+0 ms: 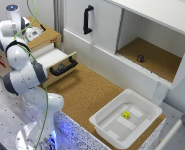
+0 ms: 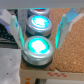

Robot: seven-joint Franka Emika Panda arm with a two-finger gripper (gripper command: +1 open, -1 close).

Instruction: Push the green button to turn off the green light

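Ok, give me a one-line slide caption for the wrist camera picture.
Wrist view: open gripper poised over a row of lit push-buttons on a cork surface.

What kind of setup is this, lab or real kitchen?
Probably a lab mock-up: white cabinet and open drawer on a cork counter, a white bin, and the gripper over a lit green button.

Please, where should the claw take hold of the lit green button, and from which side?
The green button offers little to grip: it is a low round cap sitting in a silver ring. It is probably better to contact the centre of the cap, coming straight from above.
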